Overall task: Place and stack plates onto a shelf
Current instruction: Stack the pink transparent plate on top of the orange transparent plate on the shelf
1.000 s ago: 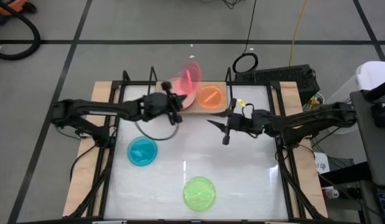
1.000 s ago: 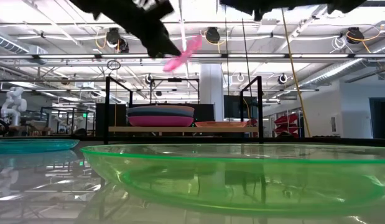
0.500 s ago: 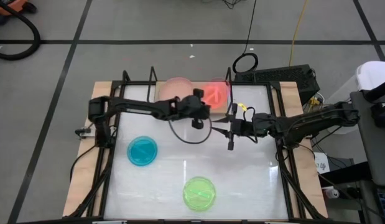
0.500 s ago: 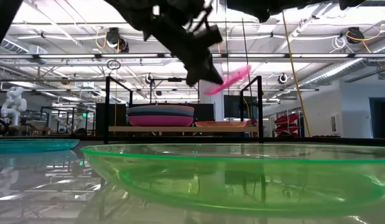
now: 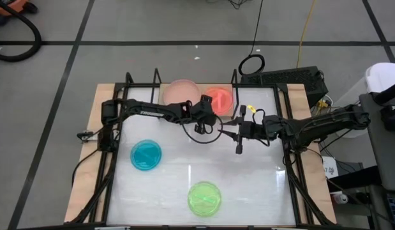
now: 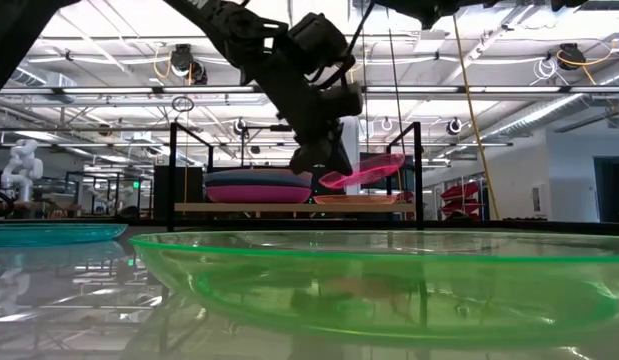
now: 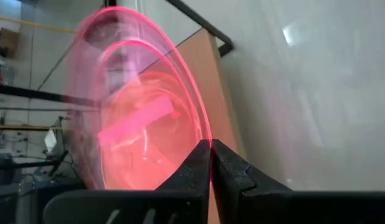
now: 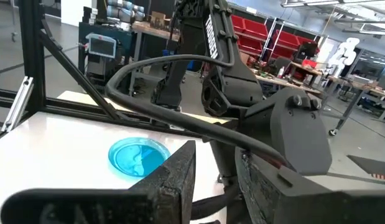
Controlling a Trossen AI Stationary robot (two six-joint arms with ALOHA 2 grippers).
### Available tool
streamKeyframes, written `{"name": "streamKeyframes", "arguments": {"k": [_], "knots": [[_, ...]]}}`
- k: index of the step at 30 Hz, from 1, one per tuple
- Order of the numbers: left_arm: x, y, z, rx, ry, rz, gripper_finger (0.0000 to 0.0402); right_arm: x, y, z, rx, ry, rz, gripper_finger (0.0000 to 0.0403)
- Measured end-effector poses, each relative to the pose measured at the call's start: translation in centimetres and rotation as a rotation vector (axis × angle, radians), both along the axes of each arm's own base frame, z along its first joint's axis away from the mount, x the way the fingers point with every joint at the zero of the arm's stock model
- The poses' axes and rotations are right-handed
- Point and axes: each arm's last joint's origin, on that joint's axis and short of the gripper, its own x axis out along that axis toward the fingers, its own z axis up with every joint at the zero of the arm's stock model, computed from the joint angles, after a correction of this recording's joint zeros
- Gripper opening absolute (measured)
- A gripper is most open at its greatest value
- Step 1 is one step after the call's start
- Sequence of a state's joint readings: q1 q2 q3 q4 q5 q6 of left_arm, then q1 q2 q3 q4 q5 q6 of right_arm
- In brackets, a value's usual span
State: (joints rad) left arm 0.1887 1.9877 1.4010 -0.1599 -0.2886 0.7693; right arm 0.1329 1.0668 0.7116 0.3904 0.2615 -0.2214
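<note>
A hot pink plate (image 6: 364,168) hangs tilted just above the orange plate (image 6: 354,199) on the right of the wooden shelf (image 6: 289,208). A plate stack (image 6: 257,186) sits on the shelf's left. Teal plate (image 5: 147,155) and lime plate (image 5: 204,197) lie on the desk.

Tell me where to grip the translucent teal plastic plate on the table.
Pinch the raised rim of the translucent teal plastic plate, probably on its edge facing the table's middle. It lies flat on the white tabletop with bare surface all around, so only the thin lip offers a hold. The left gripper is nearer but shut on the hot pink plate.
</note>
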Motion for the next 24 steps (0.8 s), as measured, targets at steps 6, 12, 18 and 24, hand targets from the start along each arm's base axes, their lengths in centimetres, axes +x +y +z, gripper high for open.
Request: {"name": "streamKeyframes", "arguments": {"k": [6,12,18,24], "knots": [[-0.4,1.4,-0.1,-0.033,-0.008,0.065,0.0040,0.0,0.0,-0.1,-0.002,0.014,0.000,0.0095],[-0.6,2.0,-0.2,-0.052,-0.008,0.099,0.0060,0.0,0.0,-0.3,-0.004,0.029,0.000,0.0095],[-0.6,1.6,0.0,-0.035,-0.021,0.132,0.0075,0.0,0.0,-0.5,-0.014,0.051,-0.010,0.0095],[-0.6,1.7,0.2,-0.028,-0.032,0.165,0.0122,-0.1,-0.1,-0.6,-0.014,0.060,-0.032,0.0095]]}}
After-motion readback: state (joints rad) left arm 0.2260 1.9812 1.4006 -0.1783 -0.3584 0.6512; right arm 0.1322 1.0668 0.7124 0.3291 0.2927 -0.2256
